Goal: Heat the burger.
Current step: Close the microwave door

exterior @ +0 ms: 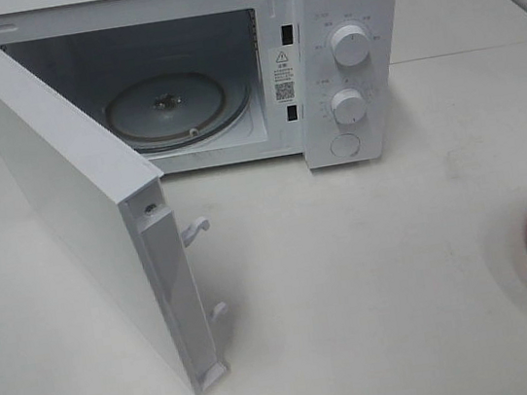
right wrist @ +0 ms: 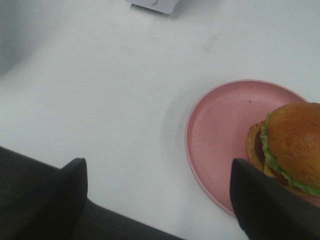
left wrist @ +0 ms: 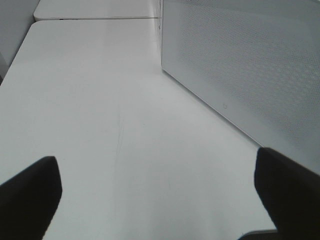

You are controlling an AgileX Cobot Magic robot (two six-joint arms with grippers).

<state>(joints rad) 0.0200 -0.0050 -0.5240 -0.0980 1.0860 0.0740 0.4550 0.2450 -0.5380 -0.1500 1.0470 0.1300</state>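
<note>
Microwave standing open, burger waiting on its plate
The microwave [exterior: 333,60] is sitting far on the table [exterior: 373,280], door [exterior: 67,196] swinging left; the pink plate [right wrist: 220,130] is carrying the burger [right wrist: 292,145] at right; both end effectors, left [left wrist: 157,195] and right [right wrist: 157,200], are hovering spread apart, empty.

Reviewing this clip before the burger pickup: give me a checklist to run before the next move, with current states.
1. Microwave door open: ok.
2. Turntable free of items: ok.
3. Burger on plate: ok, sitting toward one side of it.
4. Right gripper open and holding nothing: ok.
5. Right gripper lined up on burger: not ok, burger lies off to one side by one finger.
6. Left gripper open, clear of door: ok, over bare table.
</note>
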